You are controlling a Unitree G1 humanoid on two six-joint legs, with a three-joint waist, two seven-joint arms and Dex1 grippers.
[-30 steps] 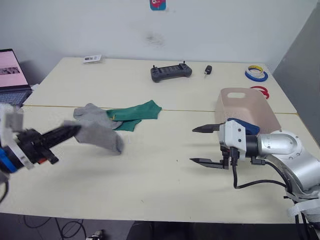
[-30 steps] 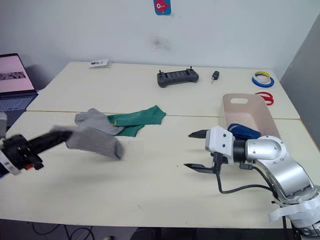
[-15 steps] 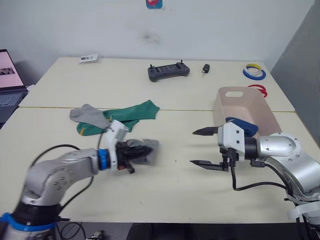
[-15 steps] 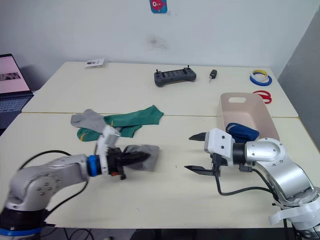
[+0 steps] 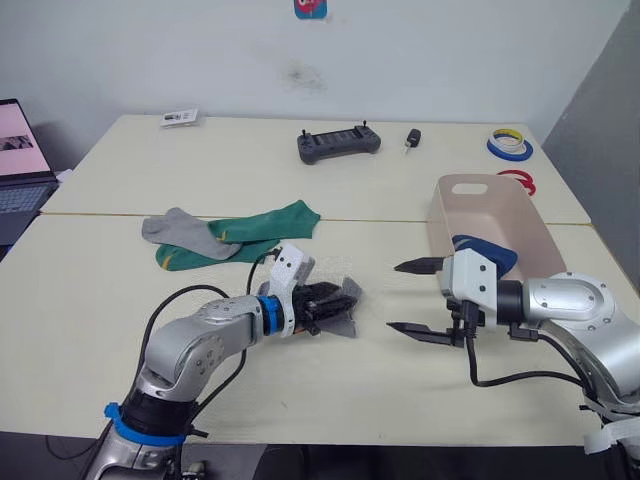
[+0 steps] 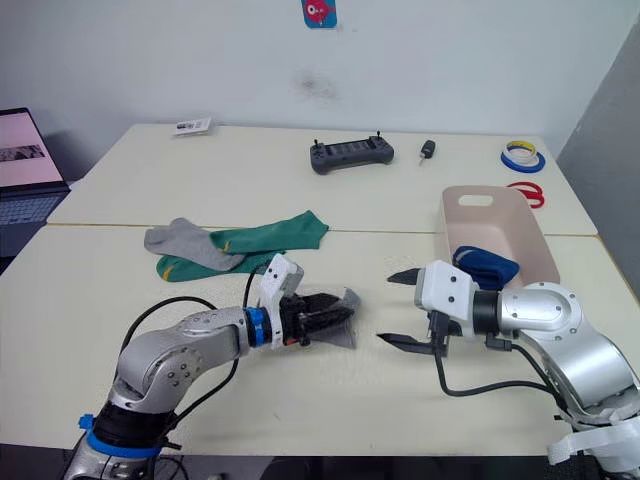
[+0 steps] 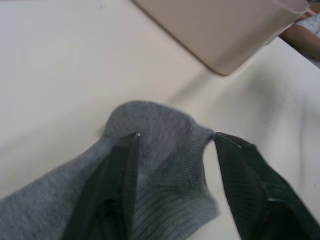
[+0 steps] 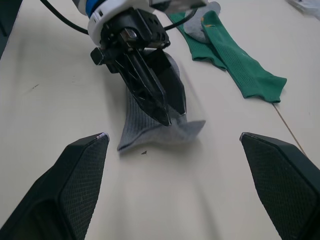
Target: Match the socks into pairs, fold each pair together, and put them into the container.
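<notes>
A grey sock [image 5: 343, 318] lies crumpled on the table's middle. My left gripper [image 5: 345, 297] rests low over it, fingers spread, with the sock's cuff [image 7: 160, 125] lying between them. My right gripper [image 5: 396, 296] stands open a short way to the right of that sock, pointing at it, nothing between its fingers. Another grey sock [image 5: 175, 229] lies between two green socks [image 5: 268, 228], over one and under the end of the other, at the back left. The pale pinkish-beige container [image 5: 495, 205] stands at the right behind my right arm, with a dark blue sock [image 5: 488, 250] inside.
A black controller [image 5: 340, 143], a small key fob [image 5: 413, 137], tape rolls [image 5: 512, 147] and a red ring [image 5: 518, 180] lie along the far side. A laptop [image 5: 18, 160] sits at the left edge, a card [image 5: 180, 117] at the back left.
My left arm swung the grey sock from the left side to the middle of the table and set it down, and its fingers have spread apart. The right gripper stayed put, open.
</notes>
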